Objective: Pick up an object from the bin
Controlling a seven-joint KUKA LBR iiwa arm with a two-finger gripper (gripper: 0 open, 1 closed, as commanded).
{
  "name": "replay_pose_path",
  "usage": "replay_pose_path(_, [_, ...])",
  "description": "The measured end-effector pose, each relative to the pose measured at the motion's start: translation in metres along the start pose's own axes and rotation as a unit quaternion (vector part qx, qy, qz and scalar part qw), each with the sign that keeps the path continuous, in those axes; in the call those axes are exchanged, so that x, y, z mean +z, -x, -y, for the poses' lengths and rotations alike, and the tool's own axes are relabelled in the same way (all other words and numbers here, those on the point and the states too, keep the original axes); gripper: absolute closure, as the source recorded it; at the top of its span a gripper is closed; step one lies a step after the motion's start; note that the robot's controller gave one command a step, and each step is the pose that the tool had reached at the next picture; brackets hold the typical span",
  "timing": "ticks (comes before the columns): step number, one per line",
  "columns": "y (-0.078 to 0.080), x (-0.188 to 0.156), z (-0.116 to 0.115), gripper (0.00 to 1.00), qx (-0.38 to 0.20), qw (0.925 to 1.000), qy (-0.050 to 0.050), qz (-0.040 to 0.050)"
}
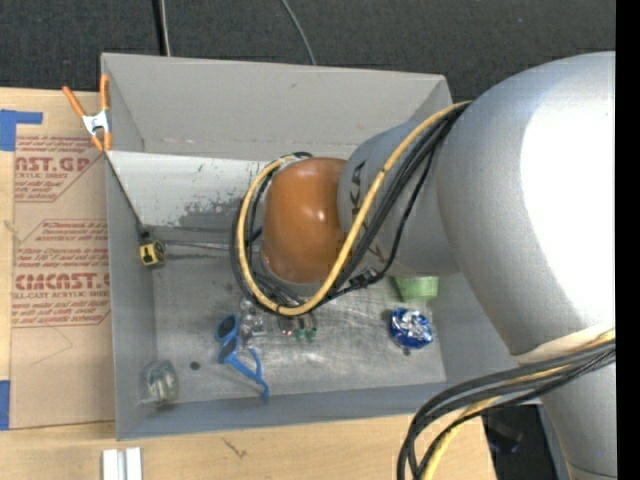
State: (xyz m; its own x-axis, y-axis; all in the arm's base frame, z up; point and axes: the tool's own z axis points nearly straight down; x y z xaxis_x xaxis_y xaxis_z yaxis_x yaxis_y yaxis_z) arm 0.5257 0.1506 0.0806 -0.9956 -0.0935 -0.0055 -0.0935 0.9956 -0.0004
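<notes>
Pincer low over the floor of the scuffed grey metal bin, tucked beneath the arm's glossy orange cover; released or clenched, cannot tell. Just left of it lies a thin blue plastic piece, looped end level with the pincer, long axis slanting away toward the front wall. Right of the pincer, apart: crumpled blue-and-white ball, pale green block. Far left: clear round piece, small yellow-black bit
</notes>
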Motion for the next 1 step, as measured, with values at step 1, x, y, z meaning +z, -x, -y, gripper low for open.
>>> replay_pose_path(1, [0.0, -0.0004, -0.0001, 1.0, 0.001, 1.0, 0.001, 0.0002])
